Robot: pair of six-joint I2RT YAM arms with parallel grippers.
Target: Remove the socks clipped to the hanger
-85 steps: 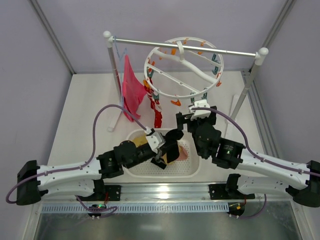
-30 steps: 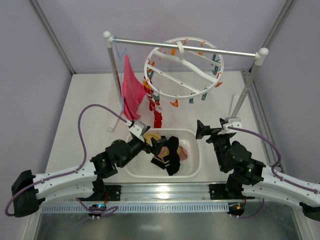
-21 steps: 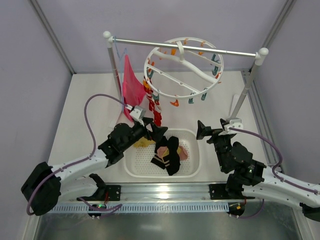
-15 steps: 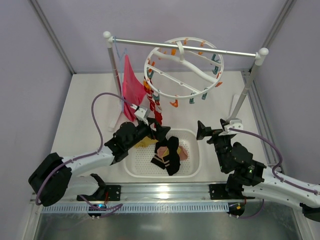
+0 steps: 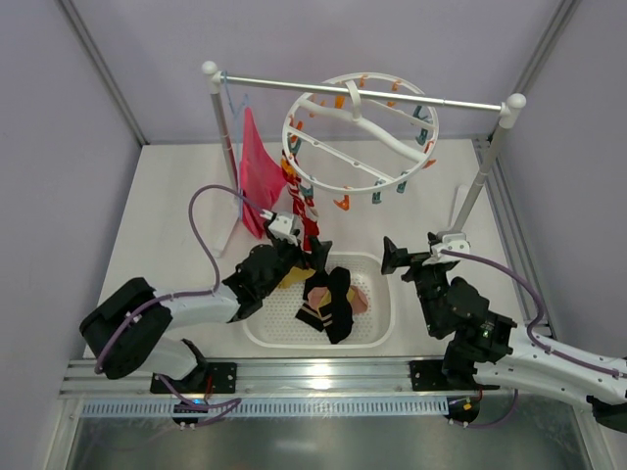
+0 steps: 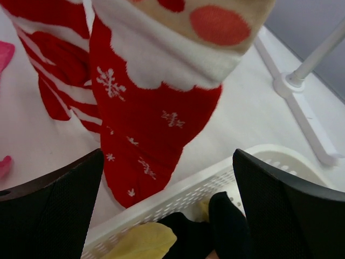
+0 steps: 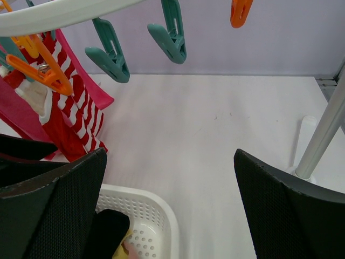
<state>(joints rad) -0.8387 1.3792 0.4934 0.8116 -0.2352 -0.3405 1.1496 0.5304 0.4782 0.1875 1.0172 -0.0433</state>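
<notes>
light: bright, even | shadows: faint, soft | glare: none | wrist-view foreground: blurred

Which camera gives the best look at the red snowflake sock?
The left wrist view: the red snowflake sock hangs close and large, pattern clear. Top external shows only a thin red strip under the hanger. Right wrist shows striped socks at its left edge; the snowflake one cannot be picked out.

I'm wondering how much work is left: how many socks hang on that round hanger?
2, side by side: a red-and-white striped sock and a red snowflake sock, just ahead of the left gripper. Others may be hidden behind them.
</notes>
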